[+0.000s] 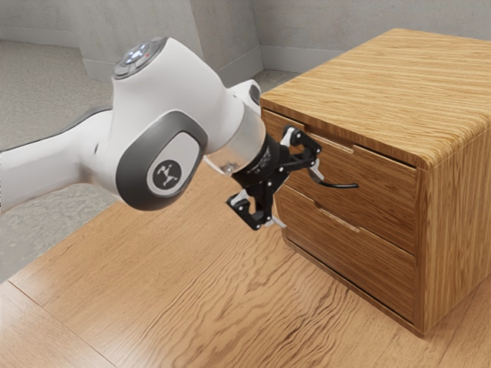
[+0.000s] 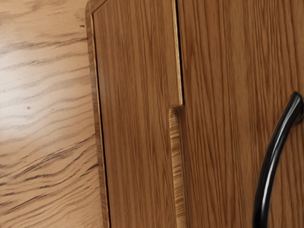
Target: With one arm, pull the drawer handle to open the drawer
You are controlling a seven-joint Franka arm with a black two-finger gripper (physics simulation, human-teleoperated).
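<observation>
Since the drawer (image 1: 376,192) sits flush in the cabinet (image 1: 399,77), with no gap opened at its front, I judge the task barely begun: the reach is nearly made, but the grasp and the whole pull are left. The handle (image 1: 341,185), a black curved bar, lies on that upper front, above the lower drawer (image 1: 345,245). My gripper (image 1: 295,198) hangs just in front of the cabinet with its jaws spread wide and nothing between them. One finger is just beside the handle's near end; whether it touches I cannot tell. The handle is not yet between the two fingers, so I would need to shift along the front before closing.

From the side I see my arm, the spread of the fingers, and the cabinet on the table (image 1: 192,291). From the wrist I get the close detail: the handle (image 2: 278,161) curving off to one side of my hand, and the seam (image 2: 178,52) between the two fronts, tight and even, which supports my reading that nothing has slid out.
</observation>
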